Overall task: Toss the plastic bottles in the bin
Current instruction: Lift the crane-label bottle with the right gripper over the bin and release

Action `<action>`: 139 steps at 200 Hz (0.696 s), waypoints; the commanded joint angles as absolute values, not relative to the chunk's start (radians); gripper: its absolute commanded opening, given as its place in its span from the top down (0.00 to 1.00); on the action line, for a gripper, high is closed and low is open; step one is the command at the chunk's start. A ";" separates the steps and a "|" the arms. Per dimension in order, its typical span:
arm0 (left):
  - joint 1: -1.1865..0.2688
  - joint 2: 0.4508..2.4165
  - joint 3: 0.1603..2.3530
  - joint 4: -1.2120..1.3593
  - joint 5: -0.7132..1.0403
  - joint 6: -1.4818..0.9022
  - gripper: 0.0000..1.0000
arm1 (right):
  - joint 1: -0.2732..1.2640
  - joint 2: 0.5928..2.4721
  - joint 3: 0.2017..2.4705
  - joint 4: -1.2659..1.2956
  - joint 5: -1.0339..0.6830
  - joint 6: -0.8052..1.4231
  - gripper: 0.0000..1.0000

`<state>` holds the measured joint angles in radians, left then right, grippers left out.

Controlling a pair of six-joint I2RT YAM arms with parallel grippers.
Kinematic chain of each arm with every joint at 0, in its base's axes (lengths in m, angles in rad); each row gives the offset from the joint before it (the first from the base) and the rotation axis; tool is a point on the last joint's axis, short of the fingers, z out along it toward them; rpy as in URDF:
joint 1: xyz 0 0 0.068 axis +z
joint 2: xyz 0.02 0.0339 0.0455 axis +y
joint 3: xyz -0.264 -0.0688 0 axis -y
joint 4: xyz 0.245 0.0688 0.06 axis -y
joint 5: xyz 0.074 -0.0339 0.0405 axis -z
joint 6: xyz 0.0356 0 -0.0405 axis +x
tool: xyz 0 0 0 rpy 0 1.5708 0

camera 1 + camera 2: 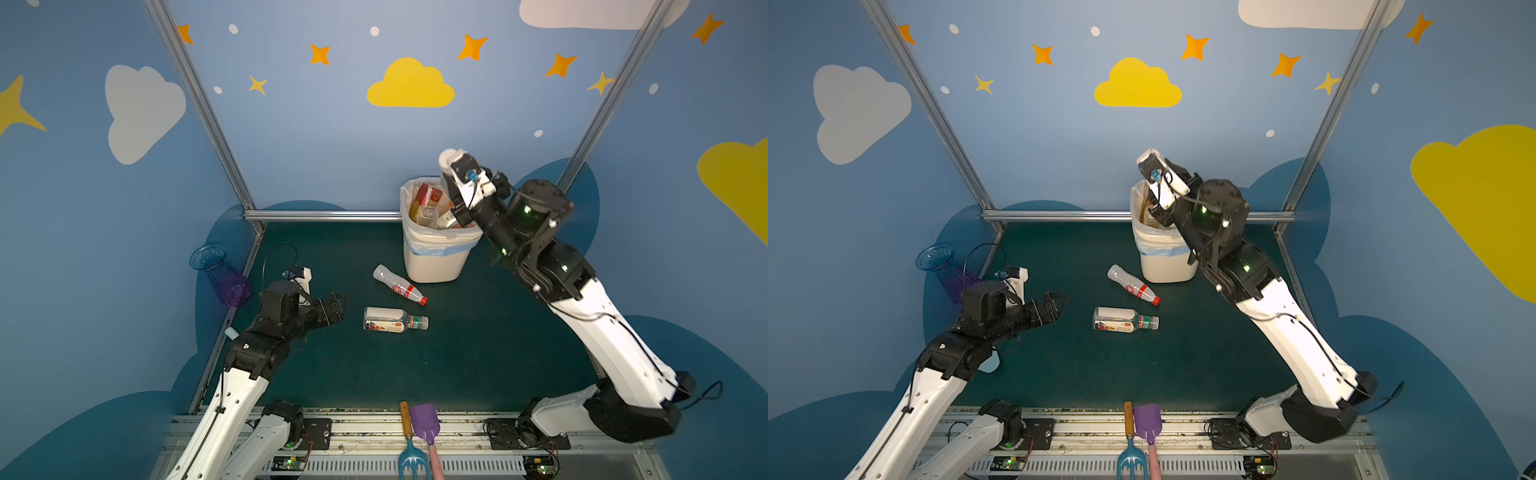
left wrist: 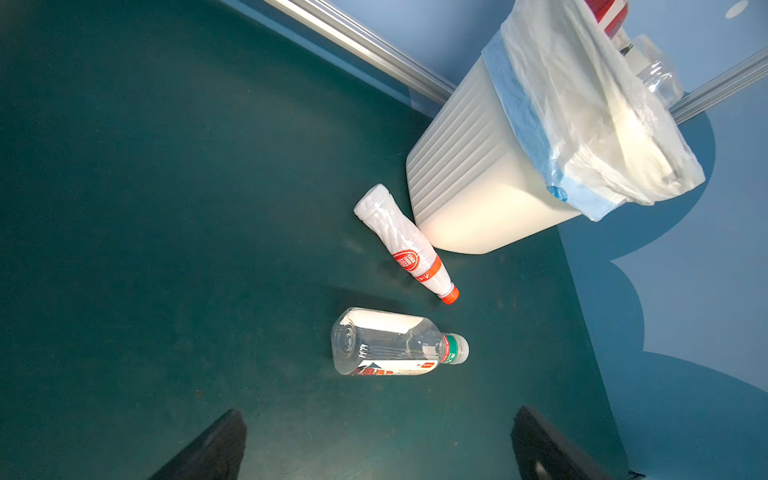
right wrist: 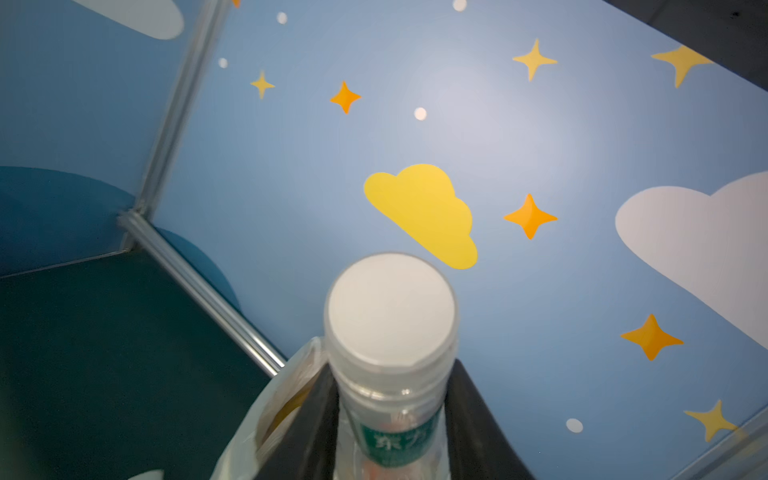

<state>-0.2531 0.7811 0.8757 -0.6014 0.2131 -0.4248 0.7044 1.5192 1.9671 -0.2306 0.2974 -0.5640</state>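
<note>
Soft light comes from above. The blue star-painted wall [image 3: 457,95] has a pale bright patch; the dark green table top [image 1: 478,353] looks dim. The lying clear plastic bottle with a green neck [image 2: 386,345] casts a faint shadow. The white-capped clear bottle [image 3: 390,309], close to the camera, looks blurry. The silver metal posts [image 1: 199,104] lean outward.

Bottle [image 3: 390,307] in my right claw [image 3: 390,392]: body cut off by the picture's edge. Bin [image 1: 1167,268], in a top view: right rim hidden behind my right arm [image 1: 1296,332].

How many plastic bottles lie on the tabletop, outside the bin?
2. The red-capped white bottle lies beside the bin; the green-banded clear bottle, just in front. The left arm may hide more.
</note>
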 commanded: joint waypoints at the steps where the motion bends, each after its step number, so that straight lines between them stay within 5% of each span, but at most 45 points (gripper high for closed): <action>1: -0.248 0.785 0.906 -0.601 0.173 -0.398 0.00 | 0.581 1.710 2.144 -0.344 0.166 -0.439 0.66; 13: -0.247 0.788 0.918 -0.619 0.167 -0.389 0.00 | 0.547 1.823 2.291 -0.475 0.172 -0.406 0.39; 38: -0.245 0.781 0.923 -0.627 0.150 -0.376 0.00 | 0.543 1.896 2.408 -0.604 0.199 -0.383 0.22; 139: -0.245 0.843 0.857 -0.593 0.262 -0.414 0.00 | 0.546 1.451 1.945 -0.634 0.190 -0.125 0.22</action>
<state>-0.2485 0.8253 0.8761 -0.5961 0.2214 -0.4061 0.5468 1.5276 2.0346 -0.5896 0.1822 -0.2417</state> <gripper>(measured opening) 0.998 0.784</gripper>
